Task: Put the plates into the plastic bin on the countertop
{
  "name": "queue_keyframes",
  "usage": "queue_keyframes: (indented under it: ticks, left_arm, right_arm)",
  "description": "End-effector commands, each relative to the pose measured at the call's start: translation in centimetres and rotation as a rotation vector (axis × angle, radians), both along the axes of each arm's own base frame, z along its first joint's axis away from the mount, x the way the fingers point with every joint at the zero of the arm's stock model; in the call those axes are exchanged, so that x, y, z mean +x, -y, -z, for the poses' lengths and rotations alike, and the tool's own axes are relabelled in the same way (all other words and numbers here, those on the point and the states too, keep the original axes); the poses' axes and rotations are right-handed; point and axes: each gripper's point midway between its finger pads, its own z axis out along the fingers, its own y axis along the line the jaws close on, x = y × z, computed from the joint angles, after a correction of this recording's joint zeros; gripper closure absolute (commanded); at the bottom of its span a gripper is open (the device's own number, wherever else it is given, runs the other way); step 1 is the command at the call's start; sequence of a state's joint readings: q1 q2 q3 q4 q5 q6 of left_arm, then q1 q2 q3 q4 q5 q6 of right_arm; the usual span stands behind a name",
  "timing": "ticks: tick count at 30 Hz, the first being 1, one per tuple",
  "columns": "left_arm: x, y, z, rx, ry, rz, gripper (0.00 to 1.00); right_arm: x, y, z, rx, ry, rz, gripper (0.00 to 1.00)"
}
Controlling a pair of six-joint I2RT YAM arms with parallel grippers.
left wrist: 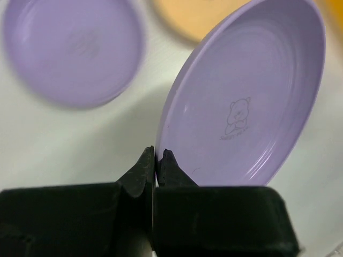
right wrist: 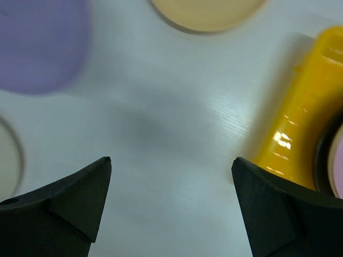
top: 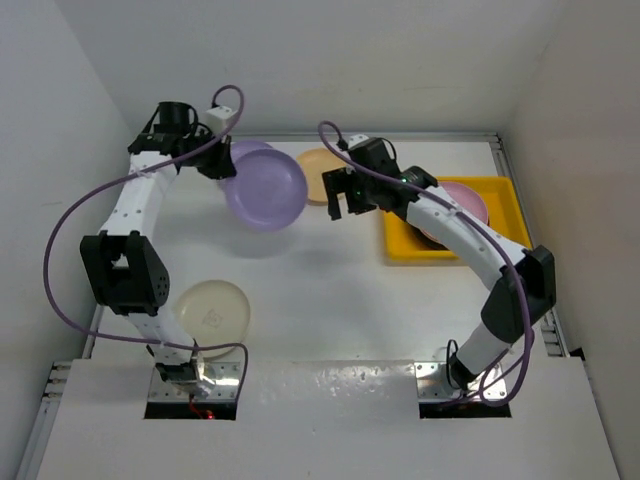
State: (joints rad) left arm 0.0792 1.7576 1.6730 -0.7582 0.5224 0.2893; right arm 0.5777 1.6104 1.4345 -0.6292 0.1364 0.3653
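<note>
Top view: the left end effector (top: 218,163) holds a round shallow lilac plate (top: 265,188) above the white tabletop (top: 320,290), well apart from the shallow rectangular yellow plastic bin (top: 503,188) on the right.

Left wrist: its jaws are clamped on the tilted plate's rim.

Right wrist: the right end effector (right wrist: 171,160) is spread wide and empty beside the bin.

This looks like the carrying step. The next move likely calls for a rightward carry or a handover.

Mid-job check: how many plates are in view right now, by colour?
Lilac: 2, the held lilac plate in the left pincer and the other lilac plate
Yellow-tan plate: 1
Cream plate: 1
Pink plate: 1
Dark-rimmed plate: 1, mostly hidden, in the plastic bin
Total: 6 in view
</note>
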Motion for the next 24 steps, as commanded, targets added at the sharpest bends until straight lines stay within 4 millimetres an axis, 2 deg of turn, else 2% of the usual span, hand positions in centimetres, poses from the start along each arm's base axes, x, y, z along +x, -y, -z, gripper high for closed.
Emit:
queue_keyframes:
  ticks: [1, 2, 3, 7, 8, 11, 12, 14, 16, 17, 19, 20, 21, 22, 23, 24]
  left_arm:
    - [-2.2, 4.0, -2.5, -0.073, 0.0, 0.092, 1.0]
    - [-2.4, 5.6, -2.9, -0.081, 0.008, 0.135, 1.0]
    - [-2.9, 6.5, -2.9, -0.09, -0.003, 0.158, 1.0]
    - [-4.1, 9.4, -3.3, -0.105, -0.005, 0.237, 1.0]
    - [-4.6, 10.3, -3.9, -0.122, 0.004, 0.267, 1.0]
    - [-5.3, 11.4, -4.2, -0.159, -0.007, 0.31, 1.0]
    - [-5.5, 11.8, -4.2, -0.159, -0.008, 0.321, 1.0]
    - [-5.8, 12.3, -4.5, -0.186, -0.009, 0.345, 1.0]
    - [-5.9, 12.4, -4.5, -0.193, -0.009, 0.352, 1.0]
    - [-5.9, 12.4, -3.9, -0.194, -0.027, 0.35, 1.0]
    - [-5.6, 12.0, -3.6, -0.167, -0.021, 0.336, 1.0]
    - [-5.4, 11.6, -3.4, -0.147, -0.02, 0.318, 0.83]
    - [-4.9, 10.8, -2.9, -0.097, -0.014, 0.284, 0.61]
    - [-4.8, 10.3, -2.6, -0.071, -0.02, 0.271, 0.41]
    - [-4.7, 9.4, -2.2, -0.036, -0.022, 0.253, 0.16]
    - [-4.3, 8.5, -1.9, 0.014, -0.017, 0.221, 0.0]
  right_arm:
    - [1.9, -5.1, -3.9, 0.122, 0.101, -0.081, 0.08]
    - [2.0, -5.7, -4.1, 0.135, 0.101, -0.093, 0.08]
    - [2.2, -6.5, -4.1, 0.153, 0.111, -0.101, 0.09]
    - [3.2, -6.3, -2.5, 0.155, 0.09, -0.036, 0.18]
    - [3.6, -5.9, -1.7, 0.154, 0.067, -0.004, 0.26]
    - [4.2, -5.9, 0.1, 0.18, 0.022, 0.017, 0.41]
    - [4.0, -6.2, 0.6, 0.194, 0.001, 0.003, 0.51]
    - [3.9, -6.3, 2.0, 0.222, -0.037, 0.016, 0.59]
    - [4.0, -6.1, 2.4, 0.249, -0.052, 0.031, 0.75]
    - [4.2, -5.9, 2.2, 0.264, -0.052, 0.043, 0.83]
    - [4.3, -4.6, 2.6, 0.264, -0.058, 0.092, 1.0]
    - [4.6, -3.2, 2.2, 0.259, -0.05, 0.144, 1.0]
    - [4.8, -2.3, 2.2, 0.261, -0.049, 0.167, 1.0]
    - [4.7, -0.2, 2.6, 0.252, -0.061, 0.22, 1.0]
    - [4.8, 2.1, 2.0, 0.256, -0.056, 0.27, 1.0]
    - [4.8, 3.9, 1.9, 0.248, -0.052, 0.318, 1.0]
